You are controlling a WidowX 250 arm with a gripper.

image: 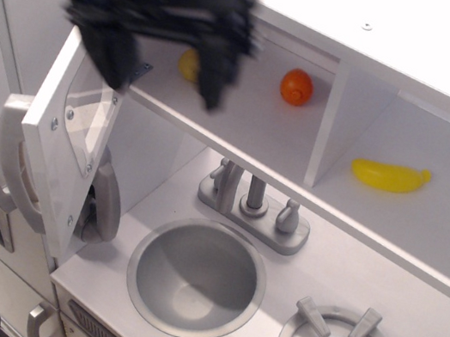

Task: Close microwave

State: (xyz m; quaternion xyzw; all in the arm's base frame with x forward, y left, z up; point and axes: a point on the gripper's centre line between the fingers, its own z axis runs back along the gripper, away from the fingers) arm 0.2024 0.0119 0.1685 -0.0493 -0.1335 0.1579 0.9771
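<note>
Observation view. The microwave (247, 94) compartment occupies the upper shelf, from 10 to 12 o'clock in the picture. Its door (69, 137) stands swung open, long axis near vertical and leaning slightly, with the free edge and window toward the viewer at 9 o'clock. The gripper (164, 77), motion-blurred, hangs at 11 o'clock, fingers pointing down, spread wide and empty. The door's top edge lies just below its left finger (115, 58); contact cannot be told. Inside the compartment: one orange (296, 87) and one partly hidden yellow item (188, 63). One banana (390, 177) lies at 3 o'clock, one sink (197, 279) and one faucet (254, 205) at 6.
</note>
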